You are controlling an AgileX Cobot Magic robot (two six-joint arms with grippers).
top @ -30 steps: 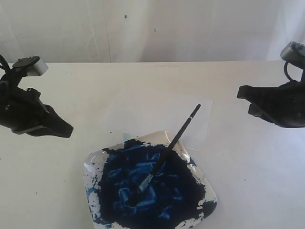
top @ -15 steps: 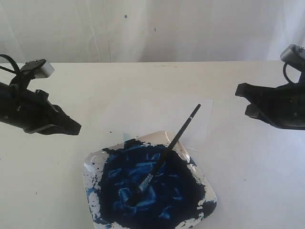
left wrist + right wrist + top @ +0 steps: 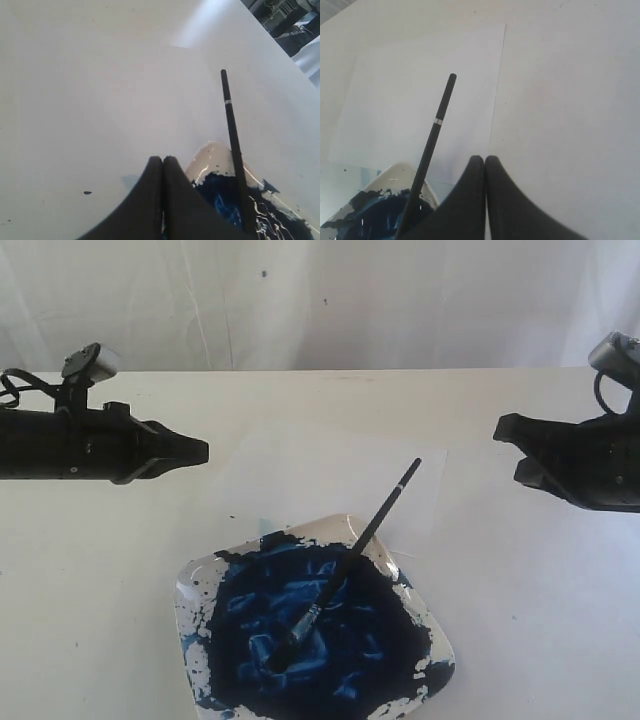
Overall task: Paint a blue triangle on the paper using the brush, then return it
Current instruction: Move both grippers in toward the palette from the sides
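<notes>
Exterior view: my left gripper (image 3: pixel 201 451) has swung further in from the left edge of the frame over the past second. It now stretches level at centre-left, its tip above and to the left of the dish (image 3: pixel 186 590), near the left edge of the paper (image 3: pixel 300 475). Its jaws are pressed together, as the left wrist view confirms, and hold nothing. The right gripper (image 3: pixel 485 160) has barely stirred at the right edge, its jaws likewise shut tight and empty. The brush (image 3: pixel 345 565) has not moved: bristles sunk in the dark blue paint at the dish's middle, handle leaning up and right across the far rim, its end over the paper. The paper, lying just behind the dish in mid-frame, shows no stroke yet. I read that advance as the opening of a reach for the brush; the jaws must part before any grip, and painting has not begun.
</notes>
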